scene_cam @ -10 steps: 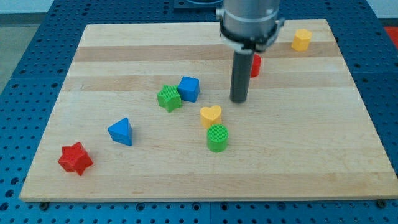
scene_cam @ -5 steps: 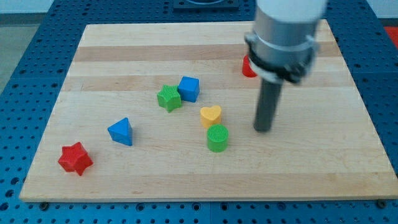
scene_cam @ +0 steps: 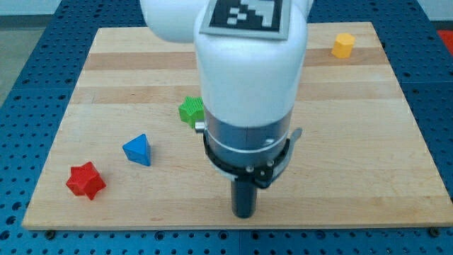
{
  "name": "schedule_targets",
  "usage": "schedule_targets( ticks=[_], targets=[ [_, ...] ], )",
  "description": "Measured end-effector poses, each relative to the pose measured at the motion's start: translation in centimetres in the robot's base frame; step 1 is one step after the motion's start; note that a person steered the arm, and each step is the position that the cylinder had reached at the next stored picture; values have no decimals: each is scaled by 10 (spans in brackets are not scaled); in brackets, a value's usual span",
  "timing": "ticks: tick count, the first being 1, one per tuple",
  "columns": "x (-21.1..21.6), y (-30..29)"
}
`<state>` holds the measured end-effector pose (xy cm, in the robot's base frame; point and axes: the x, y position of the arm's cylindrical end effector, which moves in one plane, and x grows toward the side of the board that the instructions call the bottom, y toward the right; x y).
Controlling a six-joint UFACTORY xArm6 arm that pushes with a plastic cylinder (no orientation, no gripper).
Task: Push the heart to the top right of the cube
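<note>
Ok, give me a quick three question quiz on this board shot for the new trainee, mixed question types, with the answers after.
1. True or false: the yellow heart is in plain sight.
2. Which block lies nearest the view's bottom left corner? A) blue pyramid B) red star C) green star
3. Fill in: my tip sits near the view's ______ edge of the wooden board.

Key
1. False. The arm body covers the board's middle, so neither the heart nor the blue cube shows.
2. B
3. Bottom. It is well apart from every visible block, including the yellow block at the top right.
</note>
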<state>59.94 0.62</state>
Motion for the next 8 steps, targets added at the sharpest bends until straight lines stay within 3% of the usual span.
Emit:
schedule_targets(
  ticks=[3, 4, 5, 7, 8],
  targets=[
    [-149, 49],
    [-173, 51],
    [-166, 51],
    [-103, 51],
    [-97, 13]
  ],
)
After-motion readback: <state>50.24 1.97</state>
